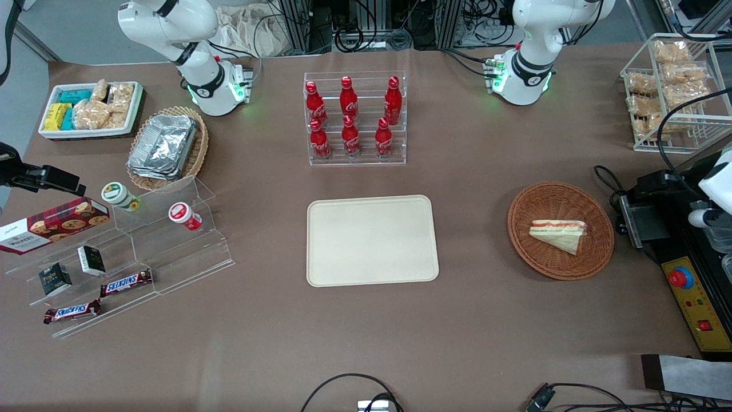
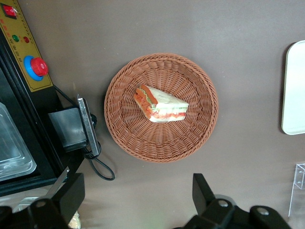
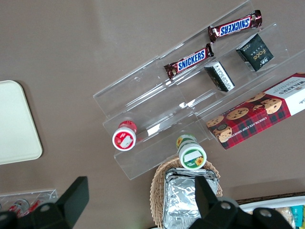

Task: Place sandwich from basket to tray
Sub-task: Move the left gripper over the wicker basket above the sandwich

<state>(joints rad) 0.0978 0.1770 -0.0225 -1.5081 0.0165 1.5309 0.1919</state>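
Observation:
The sandwich [image 1: 557, 234] [image 2: 162, 105], a clear-wrapped white-bread wedge with red-orange filling, lies on its side in the middle of the round reddish-brown wicker basket [image 1: 526, 252] [image 2: 119, 129]. The flat cream tray [image 1: 372, 240] [image 2: 295, 90] lies bare on the brown table beside the basket, toward the parked arm's end. My gripper [image 2: 137, 198] hangs open high above the table, over bare tabletop just outside the basket's rim and farther from the front camera than the basket. Nothing is between its black fingers [image 2: 202, 193]. It shows at the right edge of the front view.
A black and yellow control box with a red button [image 1: 680, 278] [image 2: 35, 67] and a cable lie beside the basket toward the working arm's end. A rack of red bottles [image 1: 354, 120], a wire snack rack [image 1: 675, 91] and an acrylic stand of sweets [image 1: 143, 252] stand around.

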